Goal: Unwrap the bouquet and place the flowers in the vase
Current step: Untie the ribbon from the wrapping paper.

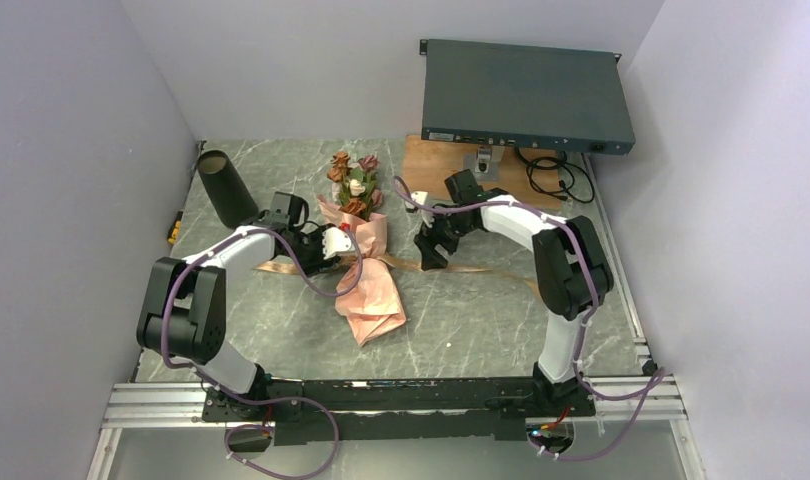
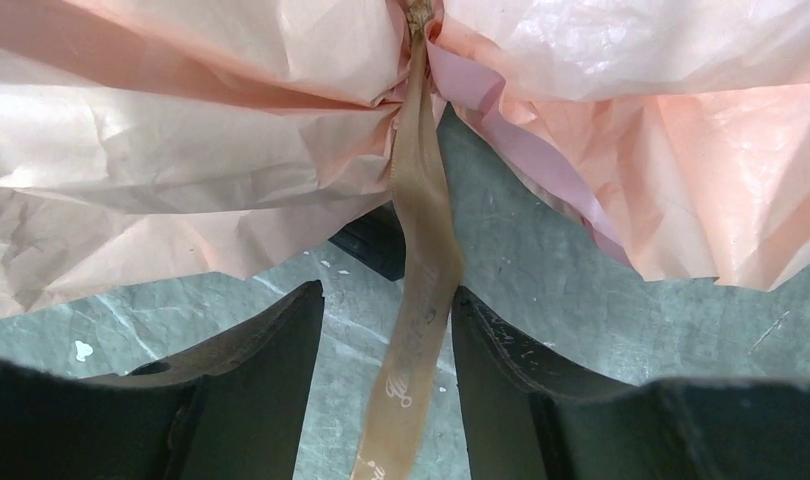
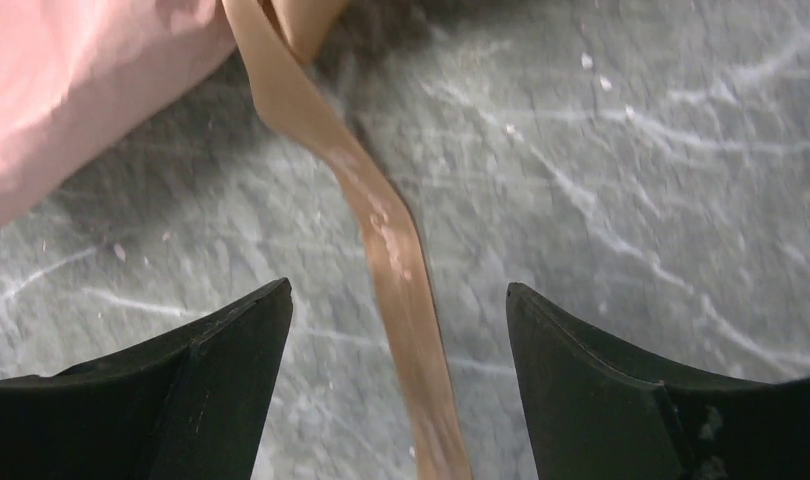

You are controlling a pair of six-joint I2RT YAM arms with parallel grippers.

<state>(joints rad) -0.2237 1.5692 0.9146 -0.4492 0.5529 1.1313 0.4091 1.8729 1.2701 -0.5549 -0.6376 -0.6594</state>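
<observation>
The bouquet [image 1: 366,270] lies on the marble table, wrapped in crinkled salmon-pink paper [image 2: 181,150]. Its flowers [image 1: 353,185] point toward the back wall. A tan ribbon [image 2: 421,300] runs out from the wrap to both sides. My left gripper [image 1: 331,245] sits at the bouquet's left side, open, and the ribbon passes loosely between its fingers [image 2: 241,390]. My right gripper [image 1: 429,250] hovers right of the bouquet, open wide over the other ribbon end [image 3: 401,290], not touching it. The black vase [image 1: 226,188] stands tilted at the back left.
A dark grey rack box [image 1: 526,95] sits at the back right on a wooden board [image 1: 436,160], with black cables [image 1: 556,175] beside it. White walls close in on both sides. A metal rail [image 1: 381,395] runs along the near edge.
</observation>
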